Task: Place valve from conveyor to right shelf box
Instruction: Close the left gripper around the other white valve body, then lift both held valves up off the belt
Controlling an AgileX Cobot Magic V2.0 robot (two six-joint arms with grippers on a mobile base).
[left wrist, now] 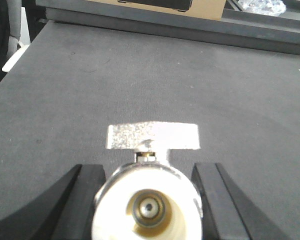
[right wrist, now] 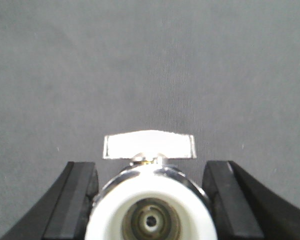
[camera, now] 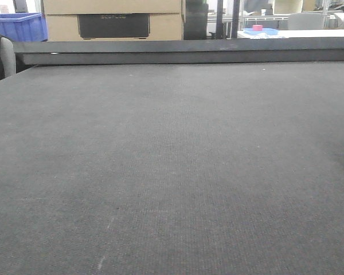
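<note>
**Left arm.** The left gripper has its jaws pinching the left valve. One black finger sits against each flank of the chrome body. The white-ringed port faces the camera. The flat silver handle lies crosswise beyond the fingertips, over the conveyor. Whether the valve body rests on the belt or hangs above it cannot be told.

**Right arm.** The right gripper has its jaws pinching the right valve in the same way, port toward the camera. Its handle lies crosswise ahead of the fingertips. Only belt surface fills the rest of this view.

**Open room.** In the front-facing view the conveyor spreads as one flat, dark grey woven surface from the near edge to the far side. Neither arm appears in this view.

**Edges.** A dark metal rail bounds the far side of the belt. A cardboard box and a blue bin stand beyond the rail. In the left wrist view the belt's left edge runs diagonally, across the upper-left corner.
</note>
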